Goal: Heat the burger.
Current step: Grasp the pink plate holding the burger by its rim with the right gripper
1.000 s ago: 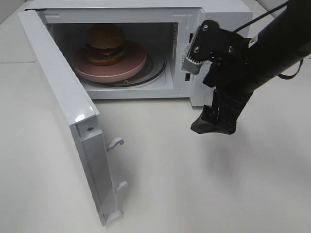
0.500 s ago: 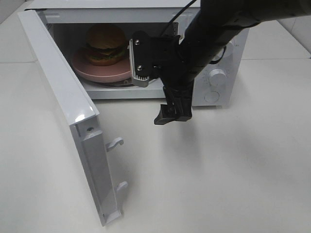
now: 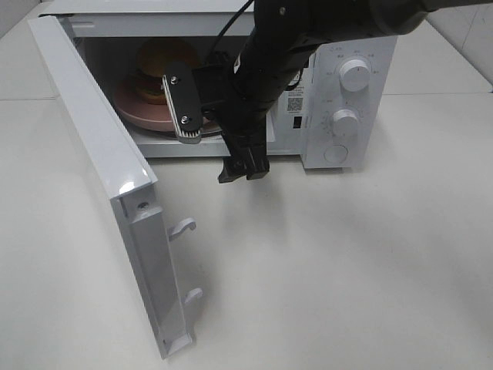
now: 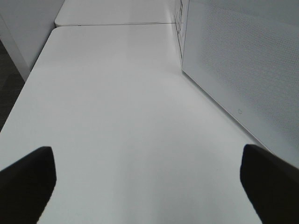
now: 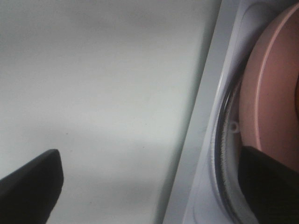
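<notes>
On the plain white tabletop (image 3: 362, 277) stood the boxy white microwave oven (image 3: 350, 92), its tall white door (image 3: 100, 154) swung wide leftward, with the tall golden-bunned burger (image 3: 154, 58) on a round pink plate (image 3: 142, 114) inside. The black right gripper (image 3: 245, 176) hung empty, jaws spread, before the opening, the burger behind and above it. The left gripper (image 4: 149, 186), equally wide and empty, lay beside the door's outer face, likely nearer for shutting it.

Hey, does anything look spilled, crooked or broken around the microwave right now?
Nothing stands out. The burger sits on the plate inside the microwave, partly hidden by the right arm, and no spill shows. The door stands wide open, and the right gripper, open, hovers at the opening.
</notes>
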`<state>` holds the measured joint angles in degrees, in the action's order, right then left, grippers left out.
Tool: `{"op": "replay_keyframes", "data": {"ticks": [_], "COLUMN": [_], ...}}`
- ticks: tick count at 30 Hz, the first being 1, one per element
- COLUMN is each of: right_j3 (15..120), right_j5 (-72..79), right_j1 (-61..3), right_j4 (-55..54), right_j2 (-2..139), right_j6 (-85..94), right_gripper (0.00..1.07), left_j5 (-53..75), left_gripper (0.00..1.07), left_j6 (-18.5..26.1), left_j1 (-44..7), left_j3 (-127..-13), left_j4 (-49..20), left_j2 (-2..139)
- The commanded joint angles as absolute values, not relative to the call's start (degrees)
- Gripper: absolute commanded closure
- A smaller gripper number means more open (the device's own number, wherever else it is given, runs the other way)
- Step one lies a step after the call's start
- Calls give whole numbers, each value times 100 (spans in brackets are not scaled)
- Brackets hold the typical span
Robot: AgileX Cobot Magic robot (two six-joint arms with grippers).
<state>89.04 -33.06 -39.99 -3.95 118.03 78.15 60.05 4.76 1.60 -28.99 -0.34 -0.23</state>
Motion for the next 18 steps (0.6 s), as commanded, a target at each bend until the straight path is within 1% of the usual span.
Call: {"op": "replay_keyframes", "data": {"ticks": [1,5,10,12,15,18], "right_j3": [9230,9654,9935,10250,10319,10605], "right_j5": [-3323,-3478,-3598,-3627,-3638,-3753], "right_j1": [-4022,-4022,-4022,-4022,-4022,-4022], "right_j4": [-361,-378,-378,-413,-464,-533], "right_j2": [12032,12296,12508,12731,12771,12960], "right_j6": [7878,7878,7878,7872,7872,7872], "right_gripper": [16,17,18,18,19,19], "left_j5": [5999,5999,5999,5999,5999,5999], "left_gripper": [3,3,3,3,3,3], "left_j6": [470,470,470,470,470,470], "left_j1": [172,172,172,172,172,172], "left_j3": [-2899,-2899,-2899,-2899,-2899,-2899], "left_j4": [-40,-40,-40,-40,-40,-40], "left_j2": [-109,-109,-109,-109,-109,-109]}}
